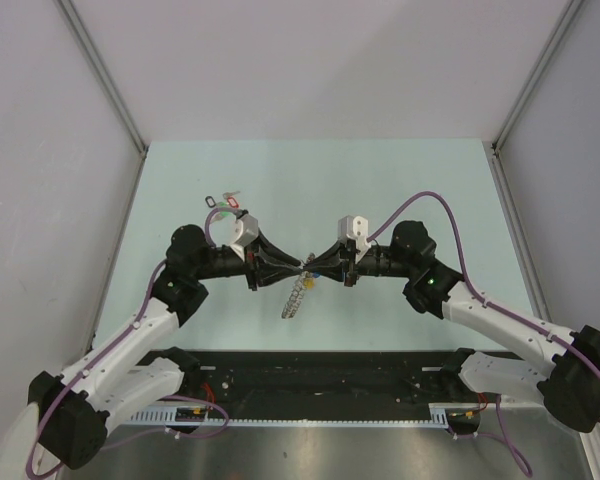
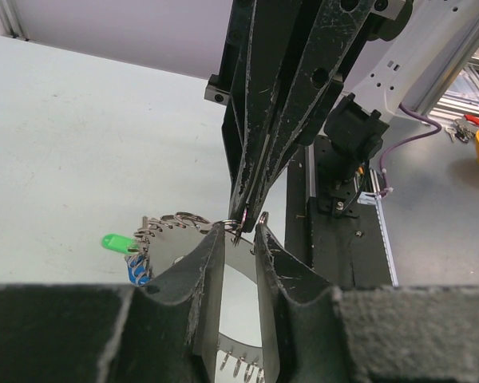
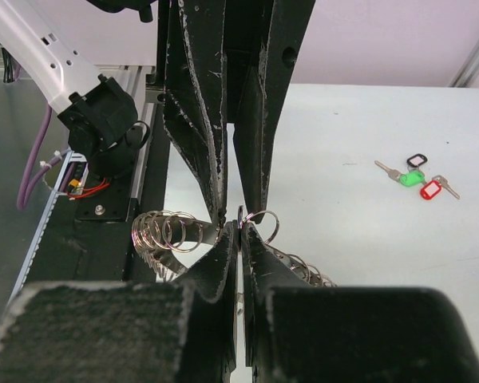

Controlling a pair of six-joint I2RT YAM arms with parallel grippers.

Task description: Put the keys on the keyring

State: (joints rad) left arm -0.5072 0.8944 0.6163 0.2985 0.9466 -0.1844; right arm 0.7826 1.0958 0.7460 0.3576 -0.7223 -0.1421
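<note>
Above the near middle of the table (image 1: 380, 180), both grippers meet tip to tip at the ring (image 3: 164, 231), which appears to hang off the surface. Right gripper (image 3: 239, 239): jaws closed, pinching the ring's wire. Left gripper (image 2: 239, 239): jaws partly open, straddling the same spot; whether its pads touch the wire cannot be told. Keys (image 2: 116, 241): tagged green and blue, hanging beside the ring's far coils; whether they are threaded on is unclear. Risks: only a thin wire is pinched, so a sideways push from the left fingers could twist the ring out of the right's hold and drop it; the crowded tips could also collide. Table: pale green, matt, carrying a spare bunch (image 3: 415, 174) of tagged keys. Plain greyish walls (image 1: 310, 60) enclose it on three sides.
</note>
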